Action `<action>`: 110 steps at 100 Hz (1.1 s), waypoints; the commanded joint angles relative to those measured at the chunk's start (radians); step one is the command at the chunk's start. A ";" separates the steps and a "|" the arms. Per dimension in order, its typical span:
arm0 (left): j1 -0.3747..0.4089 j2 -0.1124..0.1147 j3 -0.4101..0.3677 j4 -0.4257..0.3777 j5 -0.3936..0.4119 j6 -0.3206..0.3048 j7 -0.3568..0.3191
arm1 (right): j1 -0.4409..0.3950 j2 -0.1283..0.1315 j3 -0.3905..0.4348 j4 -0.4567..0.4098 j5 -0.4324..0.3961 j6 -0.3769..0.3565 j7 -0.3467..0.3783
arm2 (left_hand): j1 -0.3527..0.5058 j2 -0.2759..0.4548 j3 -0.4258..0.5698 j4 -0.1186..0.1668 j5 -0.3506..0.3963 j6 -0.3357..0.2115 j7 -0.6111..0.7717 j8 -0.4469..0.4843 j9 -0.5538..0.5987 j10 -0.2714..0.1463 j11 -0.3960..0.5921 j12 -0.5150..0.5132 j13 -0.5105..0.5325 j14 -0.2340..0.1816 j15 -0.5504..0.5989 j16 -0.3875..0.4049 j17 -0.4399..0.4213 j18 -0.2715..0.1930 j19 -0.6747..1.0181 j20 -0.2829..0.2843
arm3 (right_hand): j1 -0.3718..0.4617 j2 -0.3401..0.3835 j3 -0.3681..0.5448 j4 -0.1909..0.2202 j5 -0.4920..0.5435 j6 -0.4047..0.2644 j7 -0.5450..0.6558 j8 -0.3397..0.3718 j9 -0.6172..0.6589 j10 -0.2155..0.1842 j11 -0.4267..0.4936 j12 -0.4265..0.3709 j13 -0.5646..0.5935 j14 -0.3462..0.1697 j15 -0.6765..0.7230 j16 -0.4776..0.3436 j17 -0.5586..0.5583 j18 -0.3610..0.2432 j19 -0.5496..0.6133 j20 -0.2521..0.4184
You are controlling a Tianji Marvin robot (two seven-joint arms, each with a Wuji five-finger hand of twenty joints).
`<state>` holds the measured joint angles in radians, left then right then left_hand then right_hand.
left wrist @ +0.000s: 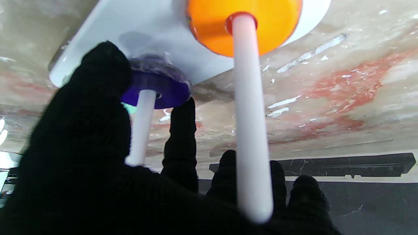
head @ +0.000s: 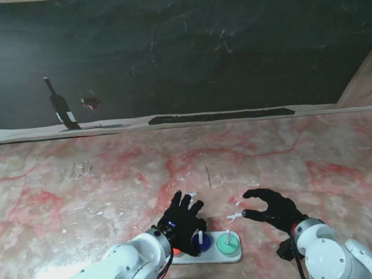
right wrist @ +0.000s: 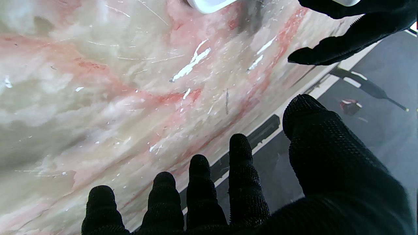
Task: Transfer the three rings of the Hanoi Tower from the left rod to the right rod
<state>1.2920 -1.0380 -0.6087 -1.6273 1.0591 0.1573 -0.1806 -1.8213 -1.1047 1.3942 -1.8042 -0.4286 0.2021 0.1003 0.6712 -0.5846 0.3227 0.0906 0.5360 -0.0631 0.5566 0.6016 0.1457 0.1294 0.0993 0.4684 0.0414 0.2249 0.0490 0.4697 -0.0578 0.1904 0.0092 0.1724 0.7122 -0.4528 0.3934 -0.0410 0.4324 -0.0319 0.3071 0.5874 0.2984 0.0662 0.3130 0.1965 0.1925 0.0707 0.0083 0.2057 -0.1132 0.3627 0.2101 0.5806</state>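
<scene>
A pink and cream marbled table top point(head: 288, 159), scuffed with white marks, spreads out in front of the hands and beyond their fingertips. Past its far edge lies a dark floor point(head: 203, 51) with a long black strip point(head: 220, 116) along that edge. A wooden board point(head: 369, 80) leans far out past the right hand.
</scene>
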 commanded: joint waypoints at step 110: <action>0.093 0.002 -0.127 -0.185 0.070 -0.017 -0.069 | -0.007 -0.003 0.001 0.002 0.009 -0.009 -0.004 | 0.020 0.053 0.066 0.083 0.091 -0.051 0.093 0.007 -0.010 -0.026 0.024 0.006 -0.017 0.002 0.020 0.023 -0.002 0.004 0.003 0.039 | -0.035 -0.008 0.012 0.003 0.003 0.004 -0.004 -0.007 -0.029 -0.003 0.021 0.009 -0.016 -0.001 -0.007 0.005 -0.006 0.012 -0.016 -0.001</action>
<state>1.3792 -1.0361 -0.7298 -1.7914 1.1264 0.1436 -0.2463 -1.8225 -1.1051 1.3969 -1.8010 -0.4208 0.1958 0.0973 0.6701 -0.5847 0.3220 0.0906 0.5607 -0.0394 0.5570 0.5940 0.1458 0.1291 0.1116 0.4684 0.0414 0.2249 0.0586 0.4816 -0.0578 0.1901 0.0123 0.1971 0.7122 -0.4528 0.3934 -0.0410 0.4324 -0.0319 0.3071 0.5873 0.2984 0.0661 0.3131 0.1964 0.1925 0.0707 0.0083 0.2057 -0.1132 0.3627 0.2101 0.5806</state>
